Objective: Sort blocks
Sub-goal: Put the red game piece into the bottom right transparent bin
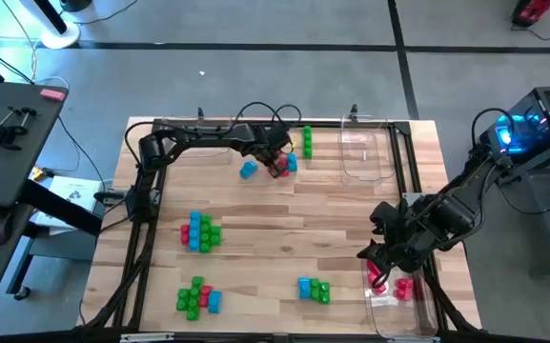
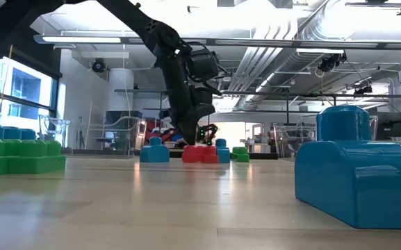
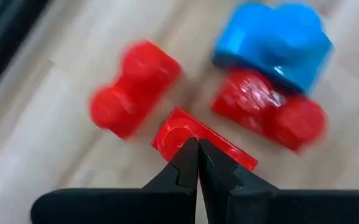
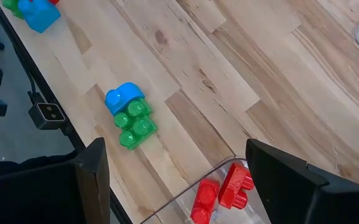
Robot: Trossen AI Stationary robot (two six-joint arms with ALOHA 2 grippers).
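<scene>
Table [image 1: 351, 205]: wood top, no readable writing or labels. Trays: 3 clear, far two [image 1: 365, 152] w/ no blocks seen in them, near-right one [image 1: 394, 300] w/ 3 red blocks [image 4: 219, 190].
L gripper [image 3: 198, 152]: at far-centre cluster, fingers pressed together, tips at red block [image 3: 195, 140]; 2 more red + 1 blue [image 3: 272, 40] just beside.
R gripper [image 4: 176, 168]: above near-right tray, fingers spread wide, holding nothing.
Other blocks: mixed groups at left-centre [image 1: 201, 232], near-left [image 1: 196, 297], near-centre [image 1: 314, 289]; green row [image 1: 307, 141] at far edge.
</scene>
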